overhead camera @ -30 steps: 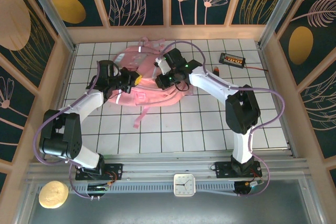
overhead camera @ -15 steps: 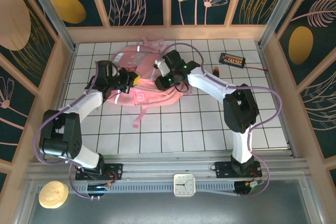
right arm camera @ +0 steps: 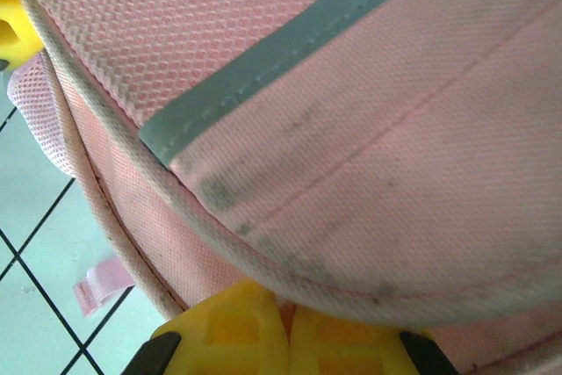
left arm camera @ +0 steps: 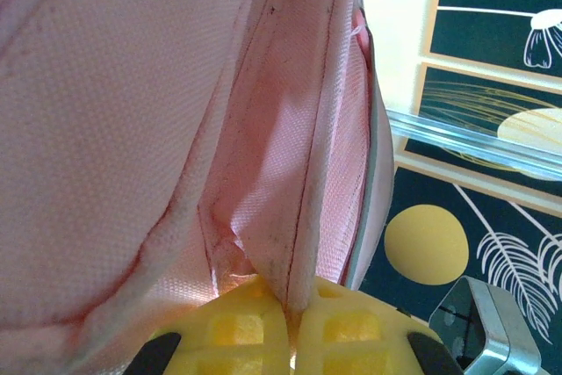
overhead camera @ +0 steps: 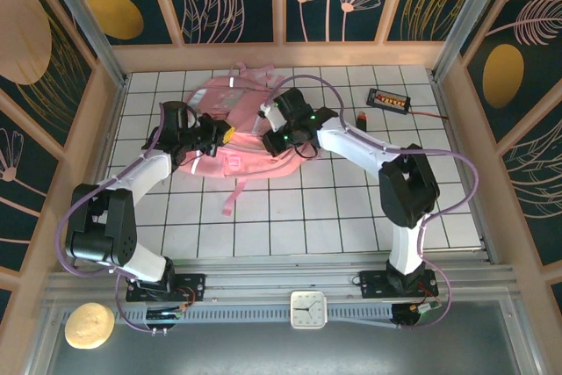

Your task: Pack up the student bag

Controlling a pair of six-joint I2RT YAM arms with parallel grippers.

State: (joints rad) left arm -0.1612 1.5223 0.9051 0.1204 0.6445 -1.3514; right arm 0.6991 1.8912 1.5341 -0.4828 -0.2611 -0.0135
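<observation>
The student bag [overhead camera: 235, 125] lies flat on the far half of the white-tiled desk [overhead camera: 334, 208], slightly left of centre, with its top toward the back wall. One pink strap [overhead camera: 231, 199] trails toward the near edge. Both arms reach in over the bag from either side.

The left gripper [overhead camera: 221, 135] sits at the bag's left-centre. Its wrist view shows the left gripper [left arm camera: 290, 340] closed tight, with a ridge of pink fabric – a stitched seam – running down and pinched between the two yellow pads [left arm camera: 237, 335]. The cloth bunches into creases just above the pinch.

The right gripper [overhead camera: 274, 135] rests on the bag's right-centre, close to the left one but apart from it. In its own camera the right gripper [right arm camera: 285, 340] has its yellow pads pressed together directly under the bag's piped edge. Whether any cloth is caught between them I cannot tell. A grey reflective strip [right arm camera: 290, 50] crosses the pink panel above, and tiled desk shows at the lower left.

Well to the right of the bag, a small black device [overhead camera: 388, 99] with orange markings lies on the desk – a cable runs off it to the right. A square clock [overhead camera: 308, 309] sits on the near rail between the arm bases.
</observation>
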